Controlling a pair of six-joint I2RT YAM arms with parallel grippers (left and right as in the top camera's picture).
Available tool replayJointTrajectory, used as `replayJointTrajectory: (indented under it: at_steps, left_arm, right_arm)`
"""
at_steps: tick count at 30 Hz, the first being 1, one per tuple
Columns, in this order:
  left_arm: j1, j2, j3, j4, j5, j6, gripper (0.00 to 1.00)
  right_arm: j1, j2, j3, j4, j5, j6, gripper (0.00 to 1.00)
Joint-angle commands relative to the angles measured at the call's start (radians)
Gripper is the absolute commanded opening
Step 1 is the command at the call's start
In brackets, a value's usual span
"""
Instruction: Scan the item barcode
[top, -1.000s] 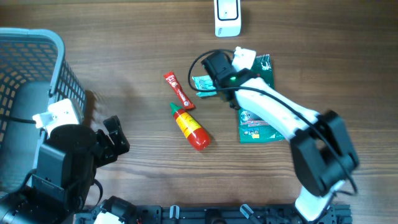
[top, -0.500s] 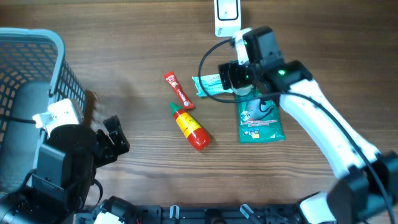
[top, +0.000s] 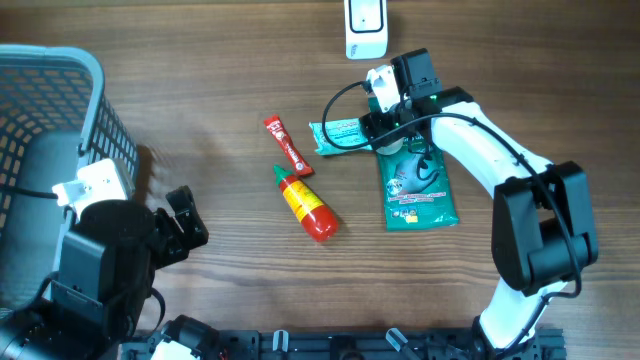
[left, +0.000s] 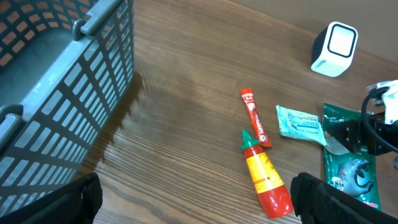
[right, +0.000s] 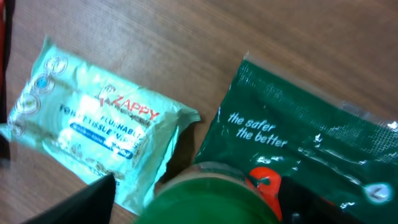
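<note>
A dark green packet (top: 418, 195) lies flat on the table, right of centre. My right gripper (top: 388, 124) is down over its top end. In the right wrist view the gripper (right: 199, 199) has a black finger either side of a blurred green round object on the packet (right: 311, 137), with a narrow gap showing on each side. The white scanner (top: 366, 28) stands at the far edge. My left gripper (left: 199, 205) hangs open and holds nothing, near the basket. I see no barcode.
A pale teal tissue pack (top: 338, 133) lies just left of the right gripper. A red sachet (top: 286, 146) and a red-and-yellow sauce bottle (top: 308, 205) lie mid-table. A grey mesh basket (top: 60, 58) fills the left side.
The right gripper turned almost in place over the top of the green packet, and its jaws have narrowed. The left arm has stayed still.
</note>
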Motion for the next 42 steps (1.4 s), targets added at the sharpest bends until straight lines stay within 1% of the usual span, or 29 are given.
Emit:
replayJointTrajectory:
  at_steps: [1, 2, 3, 4, 5, 7, 8, 9, 13, 14, 16, 17, 19, 23, 26, 27, 28, 29, 31, 32, 33, 35, 37, 38, 40, 41, 42]
  left_arm:
    - [-0.006, 0.002, -0.001, -0.001, -0.016, -0.013, 1.0]
    - [-0.006, 0.002, -0.001, -0.001, -0.016, -0.013, 1.0]
    - [-0.006, 0.002, -0.001, -0.001, -0.016, -0.013, 1.0]
    - [-0.006, 0.002, -0.001, -0.001, -0.016, -0.013, 1.0]
    - [-0.006, 0.002, -0.001, -0.001, -0.016, -0.013, 1.0]
    - [-0.006, 0.002, -0.001, -0.001, -0.016, -0.013, 1.0]
    - [-0.006, 0.002, -0.001, -0.001, -0.016, -0.013, 1.0]
    - [-0.006, 0.002, -0.001, -0.001, -0.016, -0.013, 1.0]
    - [-0.006, 0.002, -0.001, -0.001, -0.016, -0.013, 1.0]
    - [-0.006, 0.002, -0.001, -0.001, -0.016, -0.013, 1.0]
    - [-0.006, 0.002, -0.001, -0.001, -0.016, -0.013, 1.0]
    - [-0.006, 0.002, -0.001, -0.001, -0.016, -0.013, 1.0]
    - [-0.006, 0.002, -0.001, -0.001, -0.016, -0.013, 1.0]
    - [-0.006, 0.002, -0.001, -0.001, -0.016, -0.013, 1.0]
    - [-0.006, 0.002, -0.001, -0.001, -0.016, -0.013, 1.0]
    - [-0.006, 0.002, -0.001, -0.001, -0.016, -0.013, 1.0]
    - [-0.006, 0.002, -0.001, -0.001, -0.016, -0.013, 1.0]
    - [-0.006, 0.002, -0.001, -0.001, -0.016, -0.013, 1.0]
    - [-0.006, 0.002, -0.001, -0.001, -0.016, -0.013, 1.0]
    - [-0.006, 0.002, -0.001, -0.001, -0.016, -0.013, 1.0]
    - [-0.006, 0.002, -0.001, -0.001, -0.016, -0.013, 1.0]
    - [-0.006, 0.002, -0.001, -0.001, -0.016, -0.013, 1.0]
    - [-0.006, 0.002, -0.001, -0.001, -0.016, -0.013, 1.0]
    - [-0.006, 0.002, -0.001, -0.001, -0.016, -0.013, 1.0]
    - [-0.006, 0.002, -0.001, -0.001, -0.016, -0.013, 1.0]
    - [-0.006, 0.002, -0.001, -0.001, -0.016, -0.013, 1.0]
    - [-0.006, 0.002, -0.001, -0.001, -0.016, -0.013, 1.0]
  right_arm:
    - [0.003, 0.011, 0.002, -0.012, 0.025, 0.099, 0.71]
    - [0.003, 0.011, 0.002, -0.015, 0.067, 0.138, 0.66]
    - [0.003, 0.01, 0.004, -0.023, 0.126, 0.208, 0.61]
    - [0.003, 0.006, 0.012, -0.042, 0.183, 0.29, 0.58]
    - [0.003, 0.003, 0.021, -0.06, 0.209, 0.34, 0.57]
    - [0.003, -0.027, 0.064, -0.132, 0.253, 0.462, 0.5]
    - [0.003, -0.04, 0.074, -0.145, 0.263, 0.493, 0.5]
    - [-0.002, -0.074, 0.089, -0.174, 0.278, 0.57, 0.51]
    - [-0.045, -0.157, 0.091, -0.246, 0.313, 0.799, 0.51]
    - [-0.057, -0.164, 0.091, -0.27, 0.348, 0.872, 0.51]
    - [-0.077, -0.164, 0.085, -0.323, 0.432, 1.08, 0.56]
    - [-0.078, -0.164, 0.07, -0.327, 0.47, 1.166, 0.56]
    - [-0.075, -0.163, 0.048, -0.328, 0.521, 1.278, 0.56]
    - [-0.052, -0.162, -0.02, -0.327, 0.554, 1.579, 0.56]
    - [-0.018, -0.162, -0.045, -0.327, 0.563, 1.678, 0.56]
    - [-0.009, -0.162, -0.046, -0.327, 0.566, 1.697, 0.61]
    - [-0.003, -0.162, -0.046, -0.324, 0.568, 1.699, 0.66]
    - [0.002, -0.162, -0.044, -0.323, 0.563, 1.699, 0.74]
    - [0.003, -0.163, -0.04, -0.324, 0.521, 1.687, 0.81]
    - [0.003, -0.164, -0.04, -0.324, 0.495, 1.673, 0.82]
    - [0.002, -0.169, -0.034, -0.324, 0.451, 1.629, 0.83]
    - [0.002, -0.184, -0.015, -0.335, 0.402, 1.554, 0.9]
    - [0.002, -0.222, 0.008, -0.354, 0.391, 1.484, 1.0]
    - [0.001, -0.264, 0.031, -0.359, 0.392, 1.38, 1.0]
    - [0.0, -0.337, 0.061, -0.331, 0.392, 1.126, 1.0]
    - [0.0, -0.388, 0.067, -0.284, 0.391, 0.897, 1.0]
    - [0.0, -0.422, 0.067, -0.251, 0.392, 0.728, 1.0]
